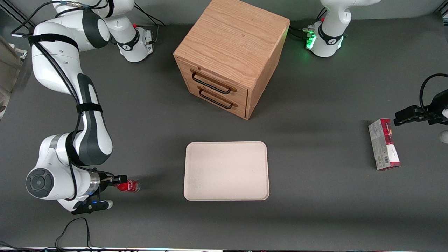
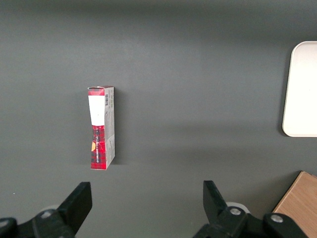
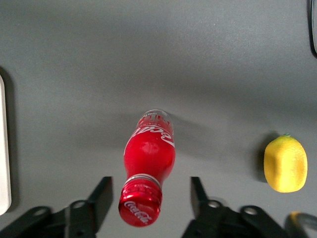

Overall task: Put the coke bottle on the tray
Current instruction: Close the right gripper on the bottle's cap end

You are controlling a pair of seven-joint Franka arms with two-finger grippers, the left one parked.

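The coke bottle [image 1: 129,186] is small and red with a clear base, and rests on the dark table toward the working arm's end. In the right wrist view the coke bottle [image 3: 148,158] has its red cap pointing at the camera. My right gripper [image 1: 120,180] is at the bottle's cap end. It is open [image 3: 149,187], with one finger on each side of the cap and a gap on both sides. The cream tray [image 1: 226,154] lies flat beside the bottle, toward the table's middle, with nothing on it. Its edge also shows in the right wrist view [image 3: 3,148].
A wooden two-drawer cabinet [image 1: 232,52] stands farther from the front camera than the tray. A red-and-white carton [image 1: 384,144] lies toward the parked arm's end, also in the left wrist view [image 2: 101,128]. A lemon [image 3: 285,163] lies on the table near the bottle.
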